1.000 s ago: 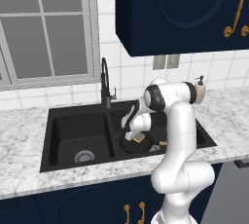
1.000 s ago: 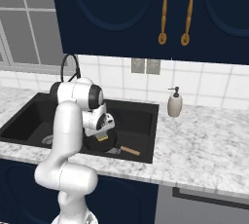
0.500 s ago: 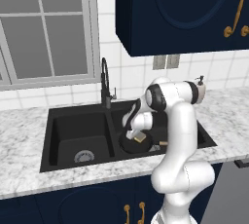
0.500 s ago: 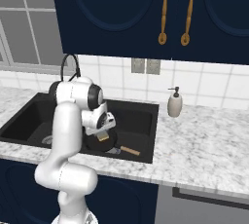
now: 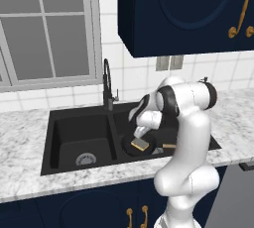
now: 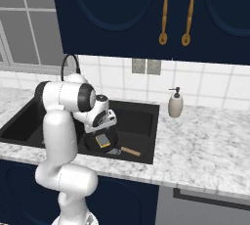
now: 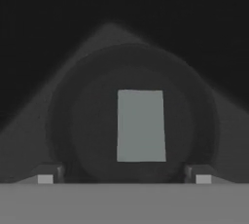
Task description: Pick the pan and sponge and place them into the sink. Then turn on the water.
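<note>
Over the right basin: gripper hangs just above the pan, pointing down.
Fingers: spread wide with nothing between them; in the hand view the two tips stand at either side of the sponge, apart from it.
Sponge: lies inside the pan, scouring face up in the hand view; yellow side shows in the base views. Likely set there because the pan takes up part of the basin floor below the release point.
Pan: flat on the floor of the right basin; wooden handle points to the right, toward the near wall of the basin.
Sink: both task items are inside it, so the placing part looks done.
Faucet: stands at the far rim between the basins; no stream visible, so water looks off. Judged next step: turn it on.
Soap bottle: on the bench, right of the sink, well apart.
Writing: no brand, label or text can be read anywhere.
</note>
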Available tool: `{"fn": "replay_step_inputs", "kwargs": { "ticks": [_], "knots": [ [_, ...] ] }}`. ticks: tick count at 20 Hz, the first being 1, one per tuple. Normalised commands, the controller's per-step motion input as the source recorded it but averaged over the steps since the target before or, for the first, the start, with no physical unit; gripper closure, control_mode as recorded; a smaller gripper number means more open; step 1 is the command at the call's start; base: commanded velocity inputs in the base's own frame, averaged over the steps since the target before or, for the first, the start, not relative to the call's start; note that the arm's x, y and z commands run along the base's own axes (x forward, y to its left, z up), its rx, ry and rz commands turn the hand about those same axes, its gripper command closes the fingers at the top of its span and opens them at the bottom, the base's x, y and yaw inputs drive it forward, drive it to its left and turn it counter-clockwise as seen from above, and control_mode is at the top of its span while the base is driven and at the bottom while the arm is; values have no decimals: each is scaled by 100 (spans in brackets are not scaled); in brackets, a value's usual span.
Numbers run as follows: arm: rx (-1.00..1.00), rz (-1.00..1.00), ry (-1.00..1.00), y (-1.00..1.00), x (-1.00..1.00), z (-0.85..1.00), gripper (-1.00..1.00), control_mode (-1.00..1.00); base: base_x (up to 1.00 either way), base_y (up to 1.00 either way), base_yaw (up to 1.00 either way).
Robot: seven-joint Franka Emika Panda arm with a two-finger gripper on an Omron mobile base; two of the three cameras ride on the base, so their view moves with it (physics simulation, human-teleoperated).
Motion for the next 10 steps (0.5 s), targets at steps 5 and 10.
{"fn": "replay_step_inputs", "kwargs": {
  "ticks": [5, 10],
  "knots": [
    [2, -3, -2, -22, -62, 64, -100, -100, 0, 0, 0],
    [0, 0, 12, -2, -29, 89, -100, -100, 0, 0, 0]
  ]
}}
